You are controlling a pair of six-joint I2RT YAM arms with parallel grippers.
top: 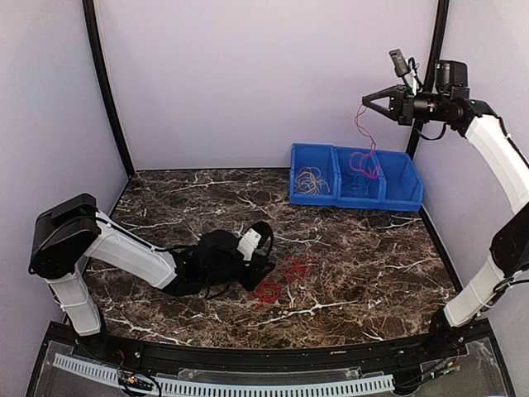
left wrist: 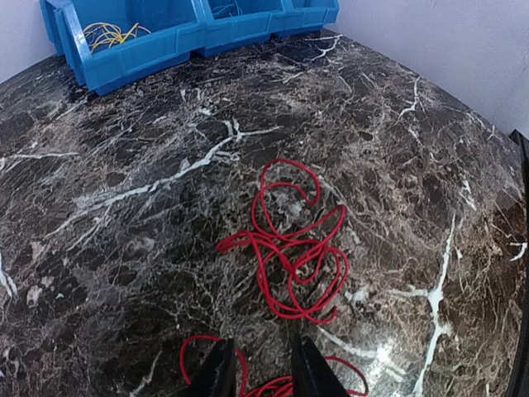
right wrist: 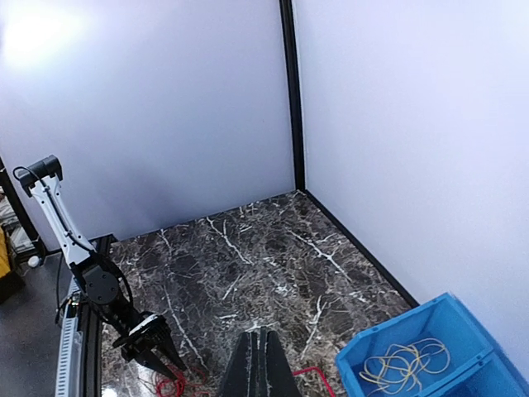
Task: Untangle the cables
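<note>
Left jaws ajar over red cables (left wrist: 289, 256)

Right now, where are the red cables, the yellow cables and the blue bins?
red cables (left wrist: 256, 241), left wrist view, on the thick bunch of strands
yellow cables (top: 311, 181), top external view, middle of the loops
blue bins (top: 318, 201), top external view, left bin's front wall

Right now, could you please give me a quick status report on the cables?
Left pincer open, low over red cable pile. Right pincer shut, raised, thin pink cable hanging from it into middle blue bin. Nothing in the way.
</note>
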